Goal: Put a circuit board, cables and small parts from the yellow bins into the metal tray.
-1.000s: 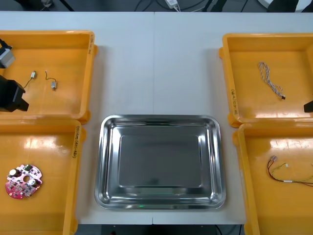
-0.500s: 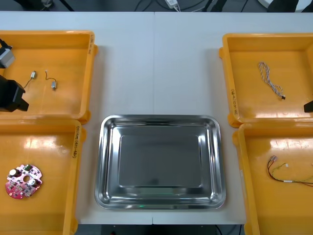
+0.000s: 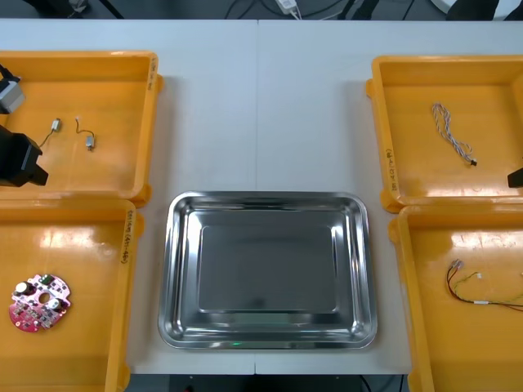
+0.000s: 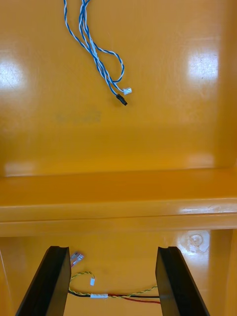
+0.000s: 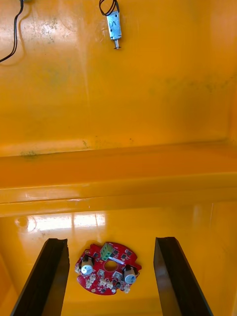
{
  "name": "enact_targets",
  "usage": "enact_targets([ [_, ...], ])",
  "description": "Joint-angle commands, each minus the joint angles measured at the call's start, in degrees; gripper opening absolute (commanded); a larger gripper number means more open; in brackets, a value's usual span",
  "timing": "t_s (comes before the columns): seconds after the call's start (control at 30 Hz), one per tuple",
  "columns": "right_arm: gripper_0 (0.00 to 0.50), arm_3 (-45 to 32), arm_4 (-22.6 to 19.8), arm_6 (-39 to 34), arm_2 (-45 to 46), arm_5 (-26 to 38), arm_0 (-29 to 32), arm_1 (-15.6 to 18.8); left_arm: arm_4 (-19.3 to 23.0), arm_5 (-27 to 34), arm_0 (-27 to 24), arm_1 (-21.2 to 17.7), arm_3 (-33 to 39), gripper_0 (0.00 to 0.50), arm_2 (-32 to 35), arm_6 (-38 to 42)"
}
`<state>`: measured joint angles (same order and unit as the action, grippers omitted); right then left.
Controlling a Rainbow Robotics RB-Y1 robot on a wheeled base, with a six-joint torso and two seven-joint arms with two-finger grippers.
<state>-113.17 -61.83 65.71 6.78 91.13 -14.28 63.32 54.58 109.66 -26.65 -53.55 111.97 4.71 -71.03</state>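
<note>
left gripper [image 5: 111, 242]: spread wide, empty, left edge of front view
right gripper [image 4: 113, 250]: spread wide, empty, right edge
board [image 3: 38, 304]: lower left bin [image 3: 122, 286]
tray [image 3: 176, 269]: centre, shiny
blue-white cable [image 3: 452, 135]: upper right bin [image 3: 382, 122]

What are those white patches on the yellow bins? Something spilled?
Nothing spilled; likely glare. Front view: pale patches on the left near bin and right near bin floors; the metal tray rim gleams. Right wrist view: bright patches on the right far bin beside the blue and white cable. Left wrist view: a bright streak between the circuit board and the bin wall.
</note>
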Motion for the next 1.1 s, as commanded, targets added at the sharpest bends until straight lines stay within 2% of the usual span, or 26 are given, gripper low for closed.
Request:
enact_targets([
  [0.03, 0.5, -1.36, -0.22, -2.87, 2.01, -0.43, 0.57, -0.48, 0.0, -0.06, 0.72, 0.2, 1.67, 0.5, 1.62, 0.46],
  [1.1, 0.5, -1.36, -0.22, -2.87, 2.01, -0.43, 0.57, -0.48, 0.0, -0.06, 0.72, 0.2, 1.67, 0.5, 1.62, 0.46],
])
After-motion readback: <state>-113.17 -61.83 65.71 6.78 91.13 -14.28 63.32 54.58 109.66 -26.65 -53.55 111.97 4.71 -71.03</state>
